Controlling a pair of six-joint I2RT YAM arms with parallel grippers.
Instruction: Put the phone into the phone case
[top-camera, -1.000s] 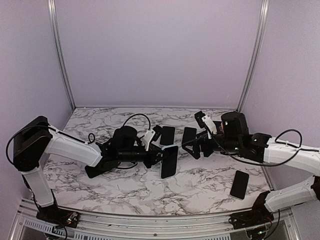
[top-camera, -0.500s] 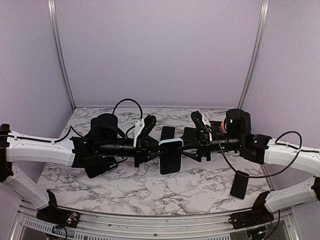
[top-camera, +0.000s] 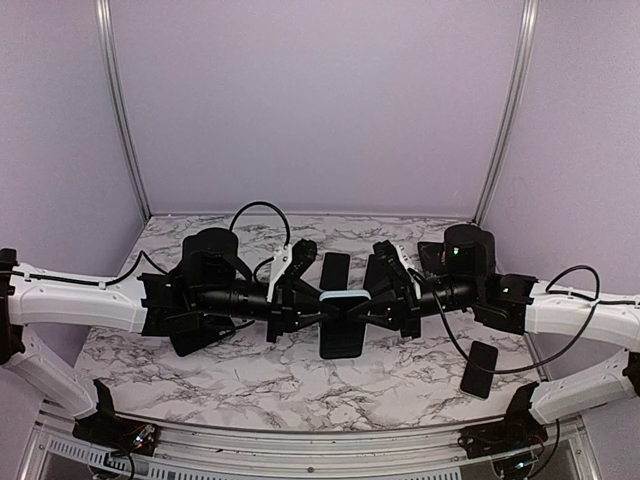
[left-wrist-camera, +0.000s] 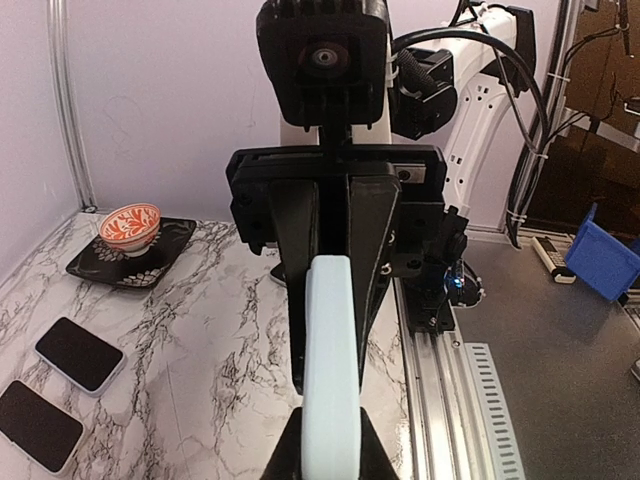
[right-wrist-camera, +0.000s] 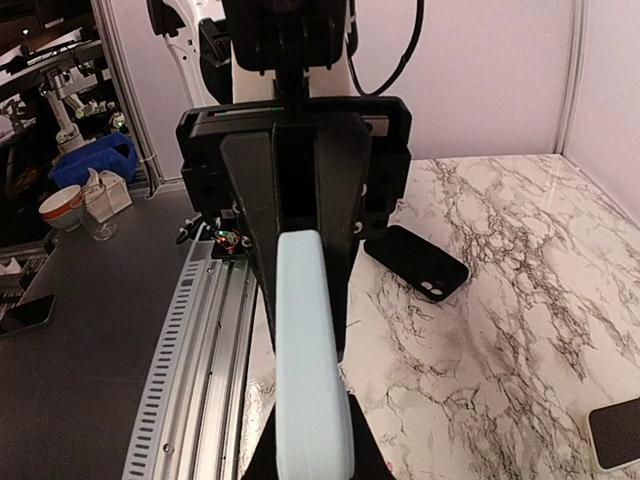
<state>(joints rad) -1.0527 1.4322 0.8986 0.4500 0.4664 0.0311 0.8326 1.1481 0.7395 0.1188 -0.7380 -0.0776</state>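
1. Pale-blue phone case (top-camera: 343, 328) is held upright, clear of the table (top-camera: 420, 375), above its middle.
2. Its left edge is clamped by the closed left gripper (top-camera: 316, 308).
3. Its right edge is clamped by the closed right gripper (top-camera: 372, 308).
4. Whether a phone is seated inside cannot be told.

Smooth marble-patterned table (top-camera: 250, 380), matt pale-blue plastic-looking phone (left-wrist-camera: 331, 380)

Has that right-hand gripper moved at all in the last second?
Yes. The right gripper moved left, nearer the flat black slab lying on the white marble table, and shut on the light-blue-edged black phone.
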